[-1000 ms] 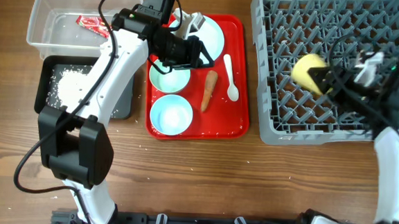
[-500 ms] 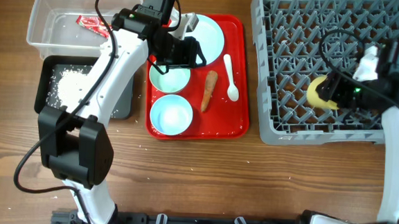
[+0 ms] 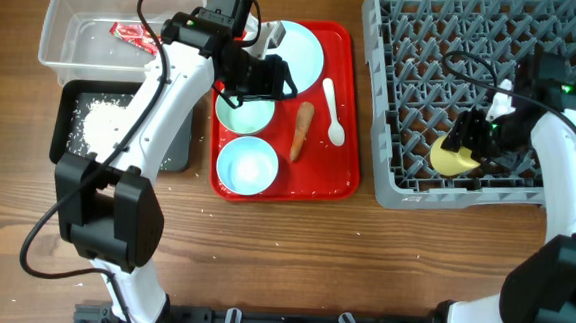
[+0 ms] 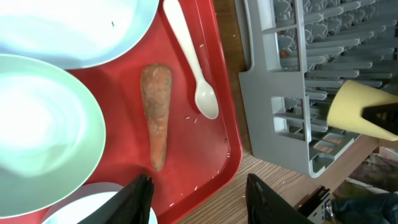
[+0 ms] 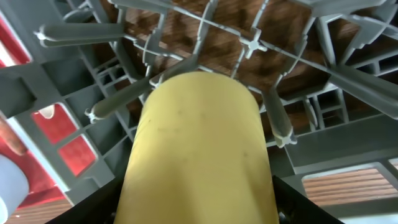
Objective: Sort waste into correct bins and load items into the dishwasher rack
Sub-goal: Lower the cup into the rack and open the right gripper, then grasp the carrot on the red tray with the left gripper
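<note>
My right gripper (image 3: 470, 141) is shut on the yellow cup (image 3: 452, 158), low among the pegs near the front edge of the grey dishwasher rack (image 3: 386, 193). The cup fills the right wrist view (image 5: 199, 143). My left gripper (image 3: 278, 81) is open and empty above the red tray, its jaws (image 4: 202, 202) left of the carrot (image 4: 155, 115) and white spoon (image 4: 189, 56). The plate (image 3: 300, 47) and two bowls (image 3: 243, 114) (image 3: 248, 164) sit on the tray. The red packet (image 3: 135, 35) lies in the clear tub (image 3: 71, 28). Rice (image 3: 100, 120) lies in the black tray (image 3: 173, 150). Tissue and brown lump are out of view.
The red serving tray (image 3: 347, 175) lies between the bins on the left and the rack on the right. A few rice grains are scattered on the tray and the wooden table in front of it.
My right gripper has carried the yellow cup toward the rack's front edge and lowered it among the pegs. The left arm has stayed almost still.
</note>
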`<state>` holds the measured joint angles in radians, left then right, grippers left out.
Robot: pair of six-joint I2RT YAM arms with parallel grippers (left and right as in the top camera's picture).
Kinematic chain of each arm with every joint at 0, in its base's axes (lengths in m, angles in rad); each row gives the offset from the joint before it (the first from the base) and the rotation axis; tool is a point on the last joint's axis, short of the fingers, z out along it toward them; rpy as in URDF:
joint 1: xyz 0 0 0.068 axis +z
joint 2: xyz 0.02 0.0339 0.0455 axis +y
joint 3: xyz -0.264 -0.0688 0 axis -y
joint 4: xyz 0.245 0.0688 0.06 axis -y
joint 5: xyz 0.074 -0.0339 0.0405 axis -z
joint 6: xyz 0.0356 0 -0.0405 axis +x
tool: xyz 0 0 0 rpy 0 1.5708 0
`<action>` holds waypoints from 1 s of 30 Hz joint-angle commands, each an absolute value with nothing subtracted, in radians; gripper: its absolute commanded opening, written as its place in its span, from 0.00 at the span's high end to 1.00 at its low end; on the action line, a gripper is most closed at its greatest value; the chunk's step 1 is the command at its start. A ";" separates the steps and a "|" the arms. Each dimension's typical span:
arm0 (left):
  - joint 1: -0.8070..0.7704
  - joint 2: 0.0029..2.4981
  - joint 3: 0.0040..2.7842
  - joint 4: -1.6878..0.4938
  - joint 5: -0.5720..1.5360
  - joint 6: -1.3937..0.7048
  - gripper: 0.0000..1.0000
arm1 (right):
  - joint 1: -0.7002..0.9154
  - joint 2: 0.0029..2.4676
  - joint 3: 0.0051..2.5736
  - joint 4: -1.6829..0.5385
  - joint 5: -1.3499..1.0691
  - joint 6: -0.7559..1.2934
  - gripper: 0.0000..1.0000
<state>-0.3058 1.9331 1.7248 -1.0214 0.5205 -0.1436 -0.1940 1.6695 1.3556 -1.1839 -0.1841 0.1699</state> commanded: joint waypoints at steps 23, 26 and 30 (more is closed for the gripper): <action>-0.306 1.913 1.729 -1.070 0.499 -0.143 0.45 | -0.183 1.521 1.672 -1.079 -0.773 0.092 0.00; -0.306 1.913 1.729 -1.087 0.478 -0.196 0.48 | -0.129 1.523 1.671 -1.066 -0.750 0.167 0.00; -0.355 1.913 1.729 -1.089 0.345 -0.226 0.46 | -0.021 1.523 1.671 -1.065 -0.446 0.305 0.00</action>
